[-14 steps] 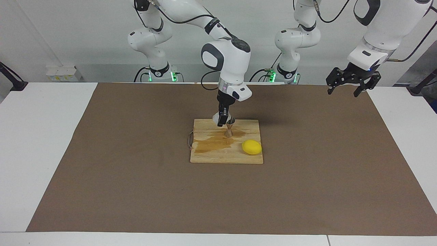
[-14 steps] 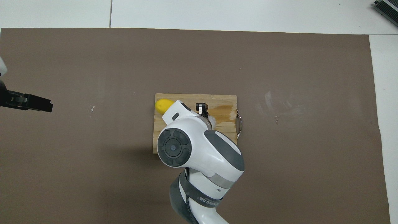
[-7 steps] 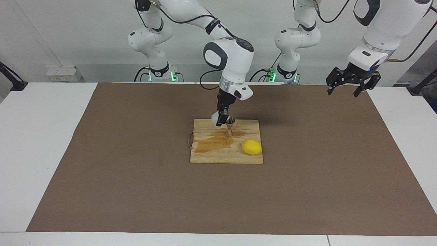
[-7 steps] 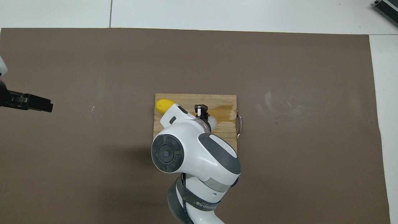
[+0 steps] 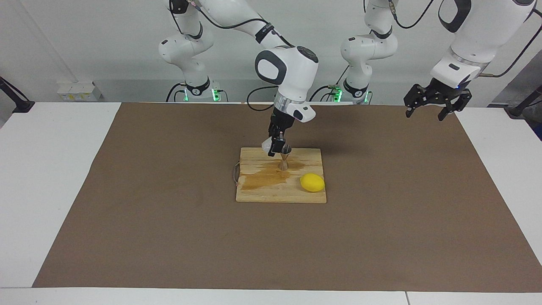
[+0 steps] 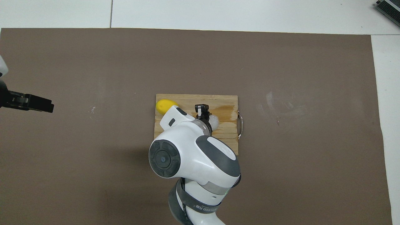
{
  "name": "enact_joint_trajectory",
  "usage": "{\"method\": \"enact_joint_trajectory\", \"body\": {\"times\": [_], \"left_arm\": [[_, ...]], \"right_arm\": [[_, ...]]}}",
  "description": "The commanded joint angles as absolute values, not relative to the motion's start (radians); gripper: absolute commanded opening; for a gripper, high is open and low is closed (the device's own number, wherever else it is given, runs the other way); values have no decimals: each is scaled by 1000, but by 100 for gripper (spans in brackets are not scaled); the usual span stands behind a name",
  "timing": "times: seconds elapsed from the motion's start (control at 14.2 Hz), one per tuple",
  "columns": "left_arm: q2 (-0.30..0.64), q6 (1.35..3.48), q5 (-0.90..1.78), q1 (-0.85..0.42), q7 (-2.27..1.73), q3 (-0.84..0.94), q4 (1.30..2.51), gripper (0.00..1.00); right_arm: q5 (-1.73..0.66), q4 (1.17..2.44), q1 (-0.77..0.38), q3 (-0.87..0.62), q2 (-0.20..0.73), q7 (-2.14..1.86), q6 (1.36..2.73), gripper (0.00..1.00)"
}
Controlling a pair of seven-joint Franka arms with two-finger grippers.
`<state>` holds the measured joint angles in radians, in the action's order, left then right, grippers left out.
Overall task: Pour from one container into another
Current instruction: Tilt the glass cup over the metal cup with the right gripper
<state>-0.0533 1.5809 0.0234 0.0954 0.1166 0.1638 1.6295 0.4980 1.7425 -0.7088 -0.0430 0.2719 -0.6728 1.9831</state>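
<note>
My right gripper (image 5: 275, 147) is shut on the small clear glass cup (image 5: 267, 146) and holds it tilted just above the steel jigger (image 5: 284, 161). The jigger stands upright on the wooden board (image 5: 262, 195), near the board's edge nearest the robots. In the overhead view the cup (image 6: 214, 120) shows beside the right gripper (image 6: 202, 113), and the jigger is hidden under the arm. My left gripper (image 5: 425, 113) is open and empty, held in the air over the left arm's end of the mat; it also shows in the overhead view (image 6: 47, 107).
A yellow lemon (image 5: 312, 182) lies on the board's corner toward the left arm's end, also seen from overhead (image 6: 162, 105). A dark wet stain (image 5: 264, 178) spreads over the board. A metal handle (image 6: 240, 125) sits on the board's edge toward the right arm's end.
My right arm's wrist has tilted slightly further, keeping the tilted cup in place over the jigger. The left arm has not moved.
</note>
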Motion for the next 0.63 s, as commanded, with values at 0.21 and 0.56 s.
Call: {"method": "enact_joint_trajectory", "body": {"times": [0.21, 0.56], "left_arm": [[-60, 1580, 26, 87, 103, 160, 1641, 100], [-60, 1580, 26, 87, 103, 160, 1641, 100]], "right_arm": [[554, 1729, -733, -46, 272, -647, 1947, 39], [568, 1730, -733, -46, 272, -647, 1944, 40]]}}
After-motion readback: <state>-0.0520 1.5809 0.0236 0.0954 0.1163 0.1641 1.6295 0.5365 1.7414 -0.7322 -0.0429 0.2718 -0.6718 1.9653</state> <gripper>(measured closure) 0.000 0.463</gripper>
